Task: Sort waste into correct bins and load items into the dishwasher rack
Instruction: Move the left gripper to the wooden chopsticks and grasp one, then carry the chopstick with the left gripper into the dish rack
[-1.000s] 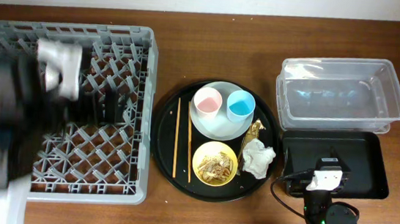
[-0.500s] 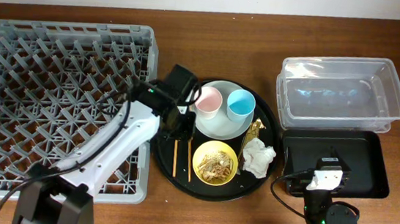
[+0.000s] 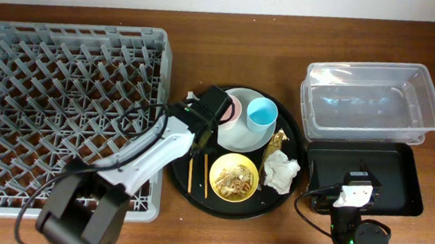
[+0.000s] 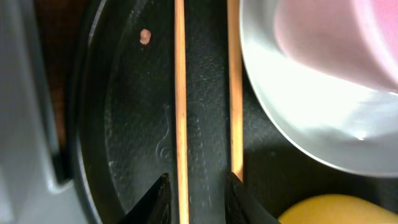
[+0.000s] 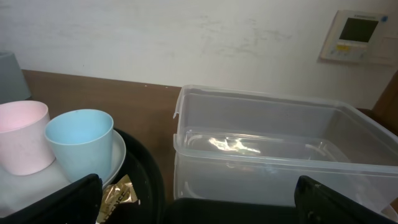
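While my left end effector [image 4: 196, 202] hangs open and empty over the chopsticks [image 4: 180, 93], I judge the chopstick beneath it needs grasping next.

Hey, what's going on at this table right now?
The left gripper hangs open over the chopsticks on the round black tray, next to the pink cup, holding nothing. The right gripper is open by the clear tub. The dishwasher rack is empty; the blue cup, yellow bowl and napkin all sit on that tray.
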{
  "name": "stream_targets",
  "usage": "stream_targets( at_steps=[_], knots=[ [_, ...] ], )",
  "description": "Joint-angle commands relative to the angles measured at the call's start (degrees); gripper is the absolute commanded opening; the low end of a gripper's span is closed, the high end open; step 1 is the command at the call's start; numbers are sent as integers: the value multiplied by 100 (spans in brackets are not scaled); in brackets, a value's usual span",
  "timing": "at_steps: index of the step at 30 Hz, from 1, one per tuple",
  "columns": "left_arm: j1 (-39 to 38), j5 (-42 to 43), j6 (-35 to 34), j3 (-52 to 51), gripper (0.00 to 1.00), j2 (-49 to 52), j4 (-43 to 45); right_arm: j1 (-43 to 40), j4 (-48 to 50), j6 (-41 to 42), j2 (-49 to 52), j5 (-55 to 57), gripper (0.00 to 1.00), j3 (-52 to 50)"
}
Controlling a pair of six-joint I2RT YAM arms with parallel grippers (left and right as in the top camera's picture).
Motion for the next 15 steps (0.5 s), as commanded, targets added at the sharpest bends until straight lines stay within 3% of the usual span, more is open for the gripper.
stream_targets(
  at_steps=[1, 5, 13, 15],
  knots=[
    [-28, -153, -59, -68, 25, 385, 46, -33, -22, 52, -37, -2, 99, -42],
    [-28, -177, -59, -68, 18, 750, 146, -33, -22, 55, -37, 0, 99, -42],
    [-28, -236, -55, -68, 18, 975, 144, -33, -22, 55, -37, 0, 99, -42],
    [-28, -236, -57, -61, 1, 964, 146, -33, -24, 52, -37, 0, 99, -42]
  ],
)
